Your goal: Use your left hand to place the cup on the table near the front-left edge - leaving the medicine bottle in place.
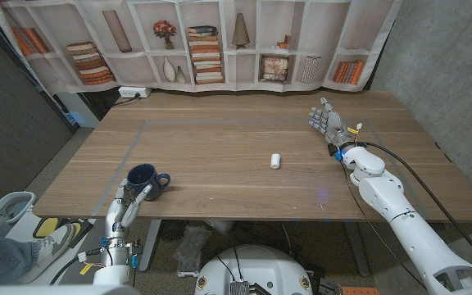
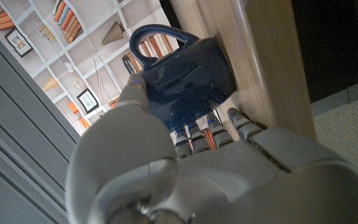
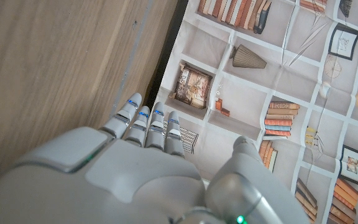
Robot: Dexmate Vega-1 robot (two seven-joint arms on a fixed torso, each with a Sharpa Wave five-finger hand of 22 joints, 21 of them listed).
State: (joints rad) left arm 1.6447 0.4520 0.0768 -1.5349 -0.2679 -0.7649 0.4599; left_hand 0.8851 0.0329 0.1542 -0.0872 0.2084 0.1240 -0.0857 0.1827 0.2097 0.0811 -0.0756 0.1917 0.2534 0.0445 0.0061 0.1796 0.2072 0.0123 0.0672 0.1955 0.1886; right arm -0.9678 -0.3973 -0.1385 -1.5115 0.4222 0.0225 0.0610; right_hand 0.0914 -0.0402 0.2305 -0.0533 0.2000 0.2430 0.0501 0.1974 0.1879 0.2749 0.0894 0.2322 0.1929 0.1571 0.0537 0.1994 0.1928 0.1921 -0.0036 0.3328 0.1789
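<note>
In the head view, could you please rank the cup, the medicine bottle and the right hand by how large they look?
Largest to smallest:
1. right hand and cup, which look about alike, so I won't rank them
2. medicine bottle, plainly smallest

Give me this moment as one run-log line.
left hand: letting go of cup at front-left edge | medicine bottle: untouched | right hand: open, far right

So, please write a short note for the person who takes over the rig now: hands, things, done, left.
Left hand: opening, letting go of the blue cup.
Right hand: open, holds nothing, at the table's far right.
Cup: at the front-left edge; whether it rests on the wood, I cannot tell.
Medicine bottle: lying mid-table, untouched.
Left: confirm cup is down, finish letting go, withdraw.
</note>
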